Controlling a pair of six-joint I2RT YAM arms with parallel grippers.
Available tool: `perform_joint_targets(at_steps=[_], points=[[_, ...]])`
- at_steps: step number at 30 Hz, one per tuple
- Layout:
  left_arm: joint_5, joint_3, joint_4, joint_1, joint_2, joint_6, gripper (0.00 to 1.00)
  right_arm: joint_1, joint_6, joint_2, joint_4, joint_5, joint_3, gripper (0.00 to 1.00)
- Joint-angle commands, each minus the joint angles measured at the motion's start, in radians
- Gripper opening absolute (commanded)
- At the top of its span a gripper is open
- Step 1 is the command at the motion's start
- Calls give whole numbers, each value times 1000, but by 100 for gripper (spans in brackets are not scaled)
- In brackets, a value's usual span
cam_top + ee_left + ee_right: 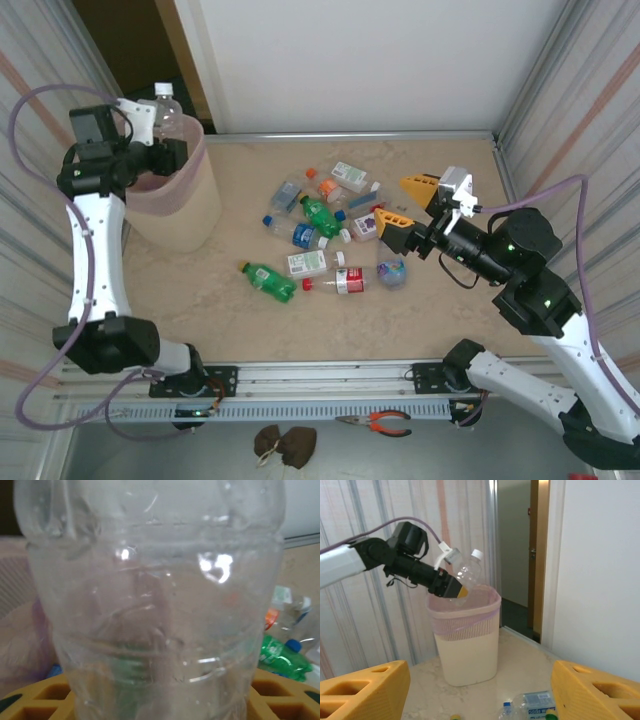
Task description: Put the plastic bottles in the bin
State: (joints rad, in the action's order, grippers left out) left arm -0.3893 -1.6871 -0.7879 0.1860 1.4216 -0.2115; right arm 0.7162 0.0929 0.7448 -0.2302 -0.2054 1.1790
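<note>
My left gripper is shut on a clear plastic bottle with a white cap, tilted over the rim of the pale-pink bin at the table's far left. In the left wrist view this bottle sits between the yellow fingers. From the right wrist view, the bin stands ahead with the held bottle above it. Several plastic bottles lie mid-table, among them a green one and a red-labelled one. My right gripper hovers open over the pile's right side, holding nothing.
Corrugated walls close in both sides of the table, and a white panel backs it. An open doorway lies behind the bin. Pliers lie below the table's near rail. Bare tabletop stretches between the bin and the pile.
</note>
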Motion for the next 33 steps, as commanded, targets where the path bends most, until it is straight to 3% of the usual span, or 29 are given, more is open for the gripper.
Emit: perform_joint_targets(at_steps=[1, 5, 13, 24, 33], points=[[79, -32, -81, 22, 25, -28, 54, 5, 6, -8, 14, -3, -11, 73], [95, -39, -99, 69, 64, -13, 54, 6, 12, -15, 10, -3, -18, 73], [-14, -53, -174, 107, 123, 13, 54, 6, 15, -23, 9, 1, -36, 73], [-110, -45, -162, 39, 151, 88, 53, 7, 10, -30, 14, 0, -47, 72], [-82, -95, -170, 14, 192, 101, 53, 7, -1, -66, -14, 26, -53, 72]])
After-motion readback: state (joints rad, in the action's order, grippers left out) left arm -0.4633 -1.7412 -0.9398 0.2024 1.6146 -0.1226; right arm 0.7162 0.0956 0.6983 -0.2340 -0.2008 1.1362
